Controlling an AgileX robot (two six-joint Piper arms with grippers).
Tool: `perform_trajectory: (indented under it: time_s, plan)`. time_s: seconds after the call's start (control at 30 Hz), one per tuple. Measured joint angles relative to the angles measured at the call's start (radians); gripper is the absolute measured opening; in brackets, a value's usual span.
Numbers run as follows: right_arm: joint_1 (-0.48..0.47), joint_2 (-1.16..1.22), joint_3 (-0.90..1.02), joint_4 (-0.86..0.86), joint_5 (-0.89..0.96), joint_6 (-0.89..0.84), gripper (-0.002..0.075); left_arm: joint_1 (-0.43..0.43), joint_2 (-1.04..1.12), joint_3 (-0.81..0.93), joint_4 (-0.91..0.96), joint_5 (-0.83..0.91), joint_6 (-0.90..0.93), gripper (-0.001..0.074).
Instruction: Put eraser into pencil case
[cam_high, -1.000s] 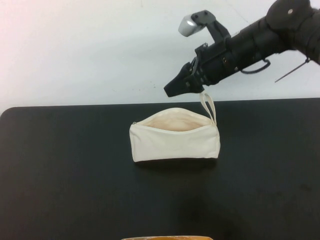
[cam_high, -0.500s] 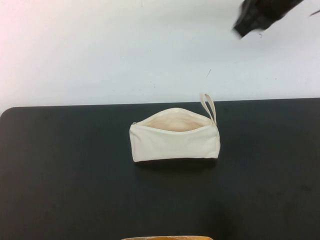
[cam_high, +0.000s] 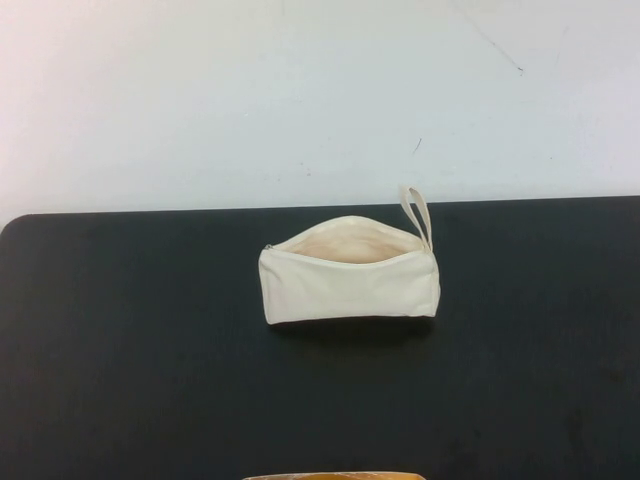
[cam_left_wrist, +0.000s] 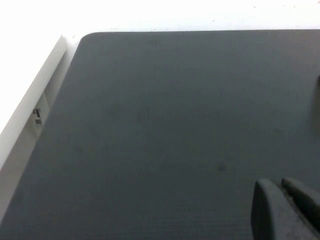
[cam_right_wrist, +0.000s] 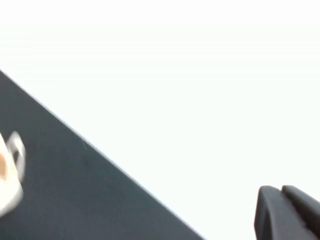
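Observation:
The cream-white pencil case (cam_high: 349, 284) lies in the middle of the black table (cam_high: 130, 340), its zip mouth open upward and its loop strap (cam_high: 416, 215) at the right end. A blurred part of the pencil case (cam_right_wrist: 9, 175) shows in the right wrist view. The eraser is not visible in any view. My left gripper (cam_left_wrist: 280, 189) is shut and empty over bare black table. My right gripper (cam_right_wrist: 279, 192) is shut and empty, seen against the white wall, away from the case. Neither gripper shows in the high view.
A white wall (cam_high: 300, 90) rises behind the table's far edge. A tan edge of something (cam_high: 335, 476) peeks in at the front of the high view. The table's left corner and a white ledge (cam_left_wrist: 30, 105) show in the left wrist view.
My right arm, which hung just above the case's strap end, has lifted up and to the right and left the high view. The pencil case has not moved.

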Motion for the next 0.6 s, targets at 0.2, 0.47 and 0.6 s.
perform_trajectory:
  time_s: [0.2,0.47,0.6]
  plan:
    - [0.000,-0.208,0.354,-0.034,0.000,0.020,0.0006,0.000,0.000,0.000,0.000,0.000,0.000,-0.0001]
    - [0.000,-0.557,0.996,0.082,-0.248,0.069,0.0006,0.000,0.000,0.000,0.000,0.000,0.000,-0.0001]
    - [0.000,-0.693,1.257,0.090,-0.399,0.075,0.0006,0.000,0.000,0.000,0.000,0.000,-0.002,-0.0001]
